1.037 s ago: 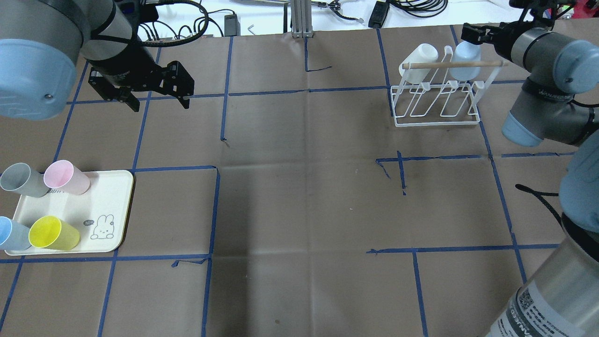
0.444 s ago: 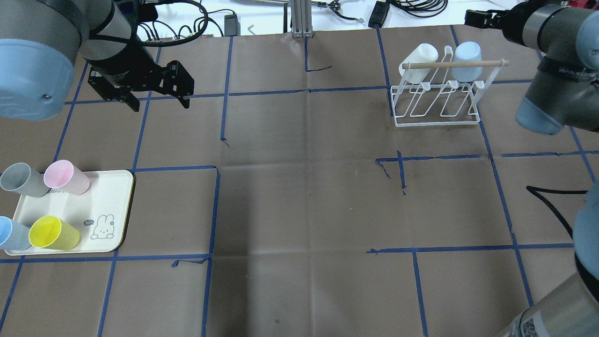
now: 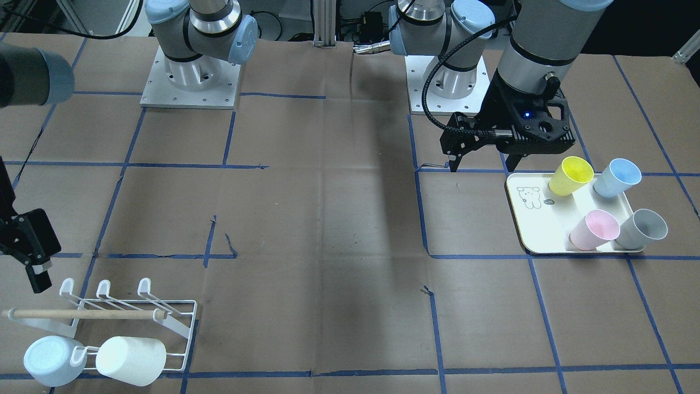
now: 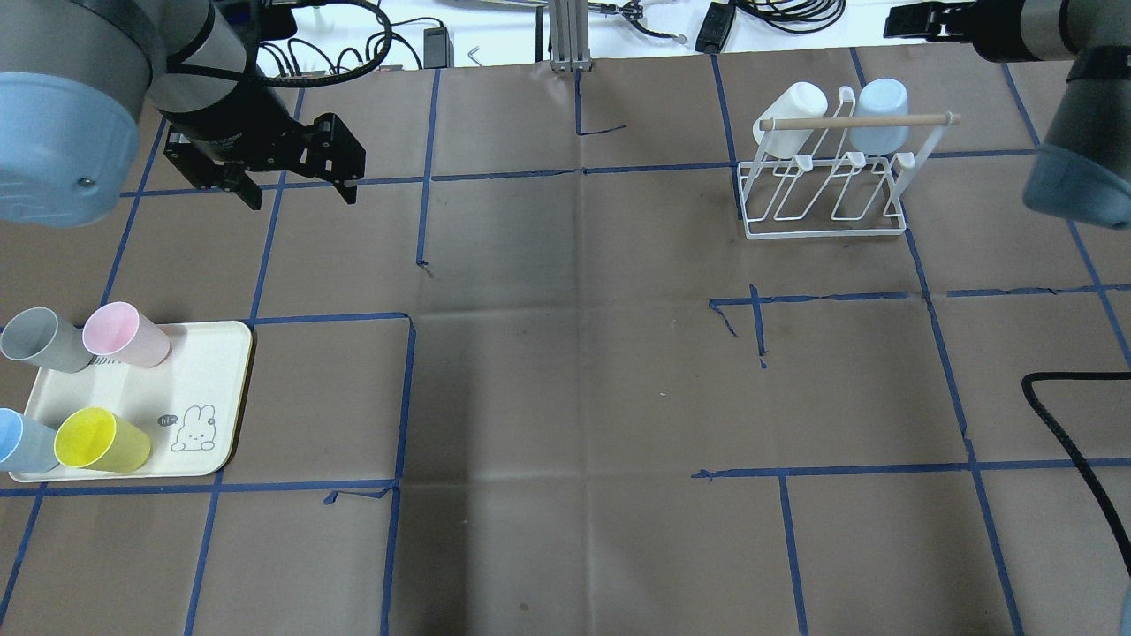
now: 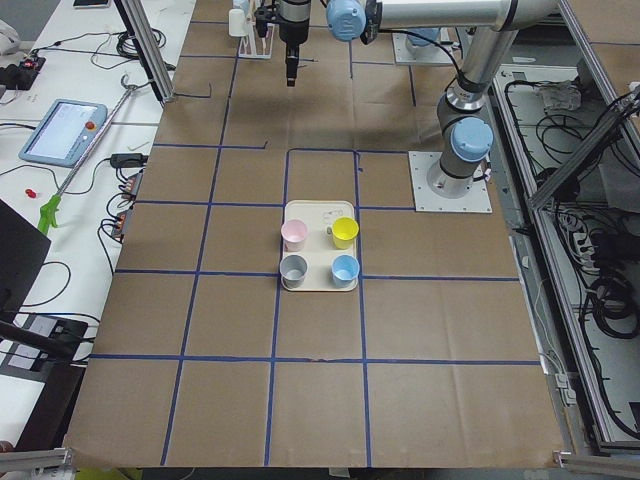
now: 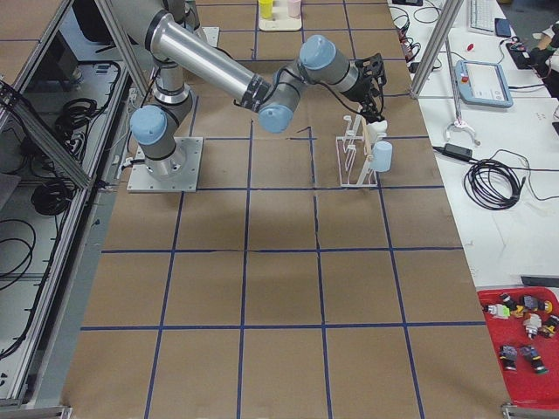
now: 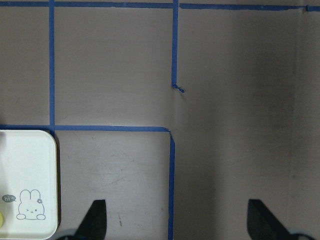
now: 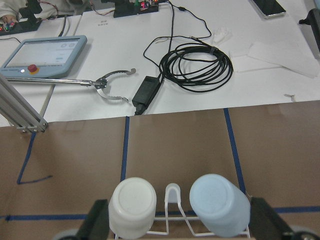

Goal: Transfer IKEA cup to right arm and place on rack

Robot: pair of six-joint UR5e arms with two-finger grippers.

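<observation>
Above the far edge of the table, on its right half, the right gripper hangs with its jaws wide apart and nothing between them. It is up in the air and touches nothing. The right arm comes in from the table's right side.

Below the gripper, close to that far edge, stands the rack. The pale blue cup sits upside down on a prong at the rack's right end and tips a little. A white cup sits upside down just beside it, on its left. A wooden stick runs across the rack on the robot's side of the two cups.

Over the left half of the table, the left gripper hangs in the air with its jaws wide apart and nothing in them.

Nearer the robot, on the same half, lies a cream tray with a little rabbit drawing. Four cups stand on the tray with the open side up: a grey cup, a pink cup, a yellow cup and a fourth cup, which is blue. Brown paper with blue tape lines covers the table.
</observation>
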